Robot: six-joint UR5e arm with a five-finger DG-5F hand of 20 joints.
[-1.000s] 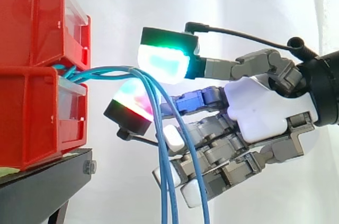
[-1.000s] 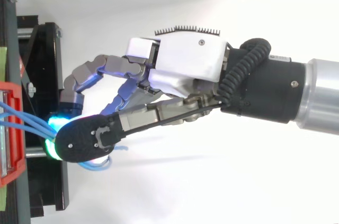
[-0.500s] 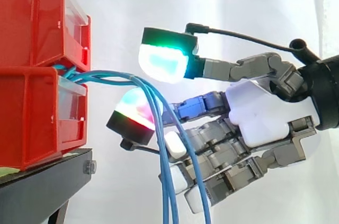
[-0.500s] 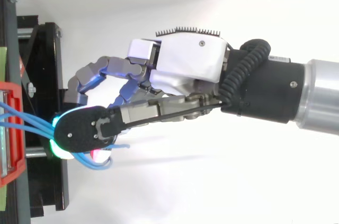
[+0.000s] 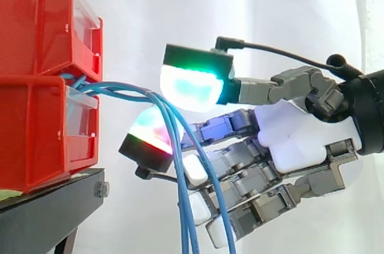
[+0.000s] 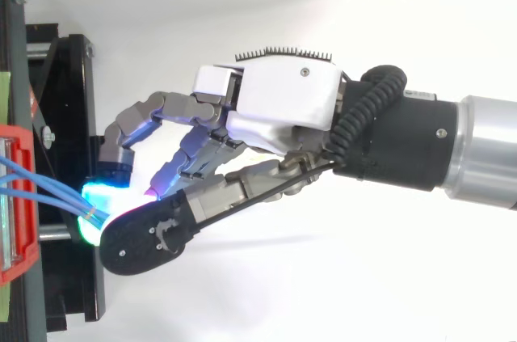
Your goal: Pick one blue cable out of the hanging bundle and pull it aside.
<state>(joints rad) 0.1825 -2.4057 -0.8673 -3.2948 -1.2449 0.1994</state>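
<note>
– What's at the left?
– Two stacked red bins [image 5: 42, 74] on a black stand [image 5: 42, 206]; the blue cables [image 5: 120, 89] come out between them, arc right and hang down
– And the hand [image 5: 300, 134]?
– Just right of the bins, grasping: its fingers are curled round the blue cables, glowing pads [image 5: 192, 83] above and below the arc

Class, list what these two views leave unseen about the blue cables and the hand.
- Lower ends of the blue cables: side view, cut off by the bottom edge.
- Where they start inside the red bins: side view, hidden by the bin walls.
- Whether the hand grips one cable: in the top view the hand itself covers the contact, and in the side view the strands overlap.
</note>
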